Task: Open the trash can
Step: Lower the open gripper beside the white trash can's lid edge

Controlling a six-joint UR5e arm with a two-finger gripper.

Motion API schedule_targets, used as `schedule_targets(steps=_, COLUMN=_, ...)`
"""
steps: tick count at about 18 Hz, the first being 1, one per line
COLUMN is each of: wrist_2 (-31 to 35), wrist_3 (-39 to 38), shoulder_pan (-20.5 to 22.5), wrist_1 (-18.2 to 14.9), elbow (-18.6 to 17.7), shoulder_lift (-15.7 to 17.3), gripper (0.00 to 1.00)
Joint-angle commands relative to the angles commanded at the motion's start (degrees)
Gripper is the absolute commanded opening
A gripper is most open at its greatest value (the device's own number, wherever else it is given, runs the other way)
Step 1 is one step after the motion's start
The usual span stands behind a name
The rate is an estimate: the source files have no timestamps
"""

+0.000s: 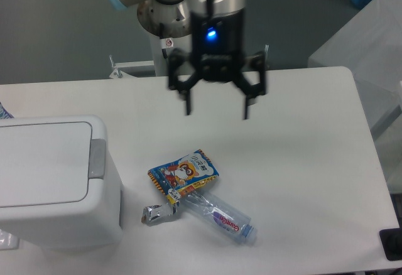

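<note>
One black two-finger gripper point(215, 109) hangs with jaws spread wide above the white counter point(301, 149), holding nothing. The large white boxy plastic trash can point(53, 181), lid shut, sits well to its lower left, grey rectangular push tab point(97, 158) facing it. Coming down off-centre could miss the narrow tab, or snag the colourful snack packet point(184, 173) just below.

One fixed view — high, facing the table point(301, 162).

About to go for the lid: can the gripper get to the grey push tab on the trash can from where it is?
Probably yes. The gripper hangs open above bare table, nothing stands between it and the grey push tab, and the snack packet lies lower, off that line.
</note>
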Motion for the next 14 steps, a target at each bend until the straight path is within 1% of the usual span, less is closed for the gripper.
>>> schedule_targets(steps=1, wrist_2=-0.2, wrist_3=-4.6, shoulder_pan=-1.2, wrist_1=0.2, elbow=0.1, shoulder_lift=-0.9, gripper=1.0)
schedule_targets(steps=2, wrist_2=-0.2, wrist_3=-9.0, shoulder_pan=-2.5, wrist_1=1.2, elbow=0.2, shoulder_lift=-1.8, gripper=1.0)
schedule_targets(steps=4, wrist_2=-0.2, wrist_3=-16.8, shoulder_pan=-3.5, wrist_1=6.0, elbow=-0.1, shoulder_lift=-3.0, gripper=1.0)
schedule_targets(steps=5, wrist_2=-0.2, wrist_3=-19.5, shoulder_pan=-3.9, wrist_1=7.3, elbow=-0.3, shoulder_lift=-3.3, gripper=1.0)
schedule_targets(steps=7, wrist_2=-0.2, wrist_3=-22.4, shoulder_pan=-4.6, wrist_1=7.5, elbow=-0.5, shoulder_lift=-3.7, gripper=1.0)
schedule_targets(steps=10, wrist_2=-0.2, wrist_3=-25.4, shoulder_pan=-4.8, wrist_1=7.5, elbow=-2.0, shoulder_lift=-3.7, gripper=1.0)
schedule_targets(steps=14, wrist_2=-0.4, wrist_3=-25.6, shoulder_pan=-4.8, wrist_1=7.5, elbow=-3.0, shoulder_lift=-3.7, gripper=1.0)
